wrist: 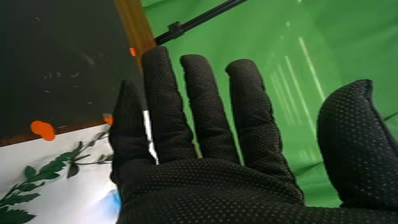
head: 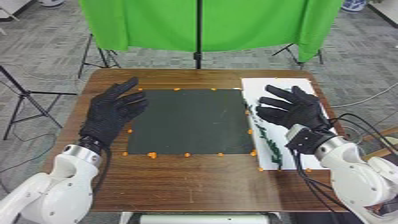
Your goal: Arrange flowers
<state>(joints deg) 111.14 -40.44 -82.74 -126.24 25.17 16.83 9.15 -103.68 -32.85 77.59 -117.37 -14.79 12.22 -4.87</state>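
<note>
My right hand (head: pixel 293 109) is over the white sheet on the right side of the table, its fingers spread and straight. In the right wrist view the same hand (wrist: pixel 213 185) is open with nothing held. Green leafy stems (head: pixel 271 146) lie on the white sheet, partly hidden under the hand; in the right wrist view leaves (wrist: pixel 25 186) show beside the glove. My left hand (head: pixel 108 112) stands open at the left edge of the dark mat (head: pixel 189 122), holding nothing.
The brown table (head: pixel 195 185) carries the dark mat and the white sheet (head: pixel 315 162), with orange dots (head: pixel 152 155) along their edges. Black cables hang by the right arm. Behind the table is a green backdrop (head: pixel 151 25) with a black stand pole (head: pixel 198 35).
</note>
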